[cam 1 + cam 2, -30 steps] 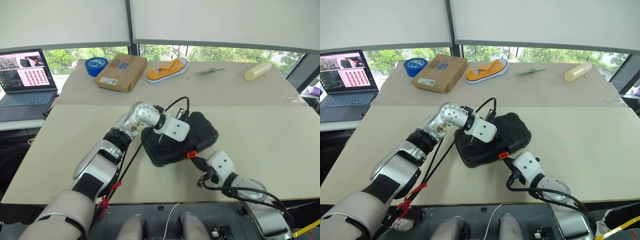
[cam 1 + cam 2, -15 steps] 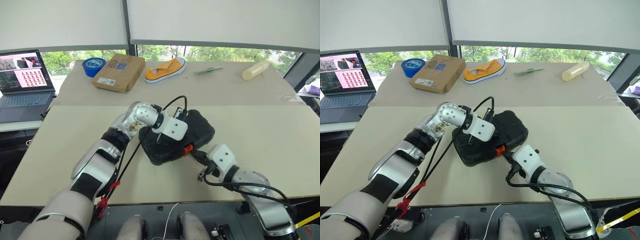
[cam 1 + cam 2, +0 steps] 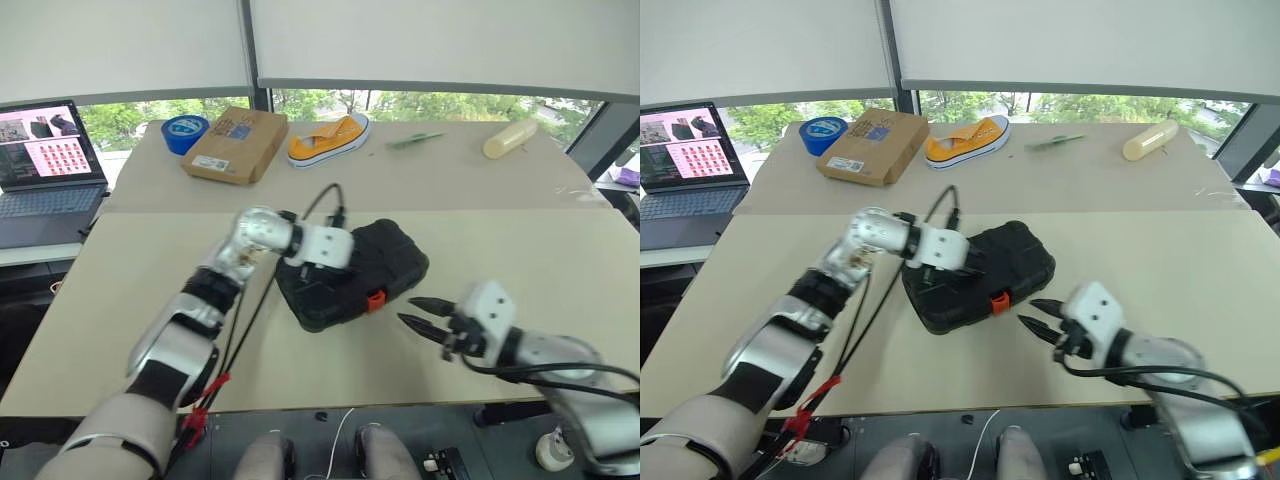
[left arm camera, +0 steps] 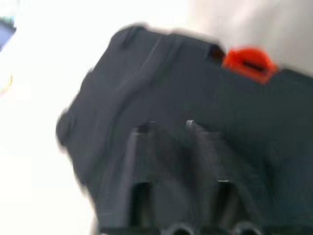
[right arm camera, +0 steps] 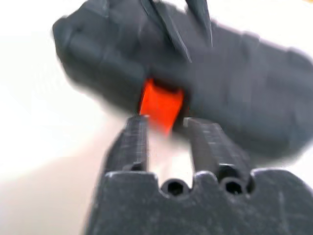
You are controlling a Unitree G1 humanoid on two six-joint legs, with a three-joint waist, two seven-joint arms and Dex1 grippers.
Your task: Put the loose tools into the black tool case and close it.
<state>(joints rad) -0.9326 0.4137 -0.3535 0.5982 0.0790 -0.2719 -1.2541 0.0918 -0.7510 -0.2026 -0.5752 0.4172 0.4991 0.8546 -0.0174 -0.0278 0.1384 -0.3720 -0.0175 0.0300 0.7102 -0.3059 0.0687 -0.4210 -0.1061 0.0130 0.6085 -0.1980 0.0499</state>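
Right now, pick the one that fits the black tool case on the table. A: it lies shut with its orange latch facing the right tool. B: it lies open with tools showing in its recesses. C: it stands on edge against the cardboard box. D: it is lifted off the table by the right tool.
A: the black tool case lies flat and shut on the table, its orange latch facing the right tool, which hangs apart from it.

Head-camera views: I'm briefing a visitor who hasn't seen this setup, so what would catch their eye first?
The closed black tool case with its orange latch lies mid-table. The left gripper hovers over its lid, and the right gripper sits just off the latch side with its fingers apart. At the far edge, a yellow shoe lies beside a cardboard box and a blue tape roll.
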